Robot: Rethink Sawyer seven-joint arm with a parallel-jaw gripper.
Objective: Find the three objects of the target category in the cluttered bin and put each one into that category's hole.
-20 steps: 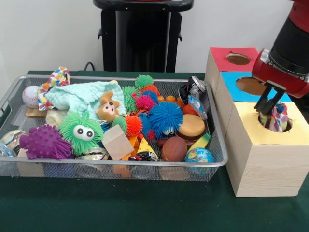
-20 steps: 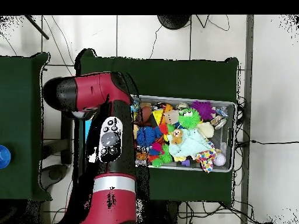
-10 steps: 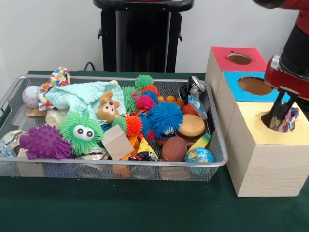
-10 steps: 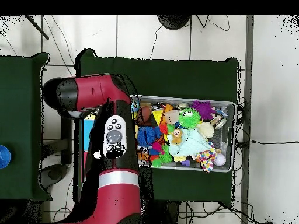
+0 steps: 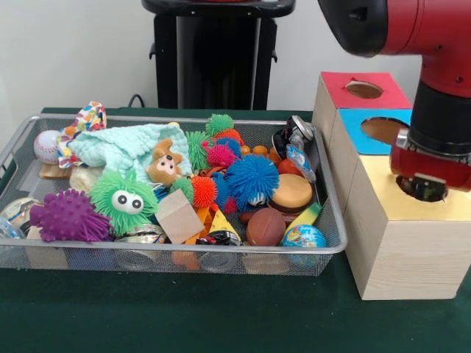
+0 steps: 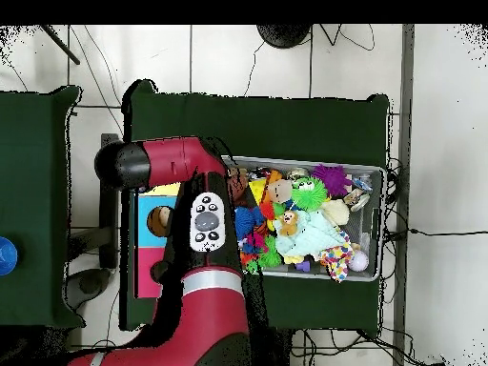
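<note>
We see the gripper (image 5: 421, 187) inside the yellow box's hole (image 5: 434, 193). The wire bin (image 5: 330, 220) sits at its 9 o'clock. We cannot tell the jaws' state.

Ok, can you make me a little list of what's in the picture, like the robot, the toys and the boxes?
robot arm: red and black, its end low over the yellow box's hole
gripper: fingers hidden, open or shut cannot be told
boxes: red box, blue box, yellow box, each with a round hole on top
bin: wire mesh tray, full of toys
toys: green fuzzy toy with eyes, purple spiky ball, blue spiky ball, teddy bear, baseball
table: green cloth
</note>
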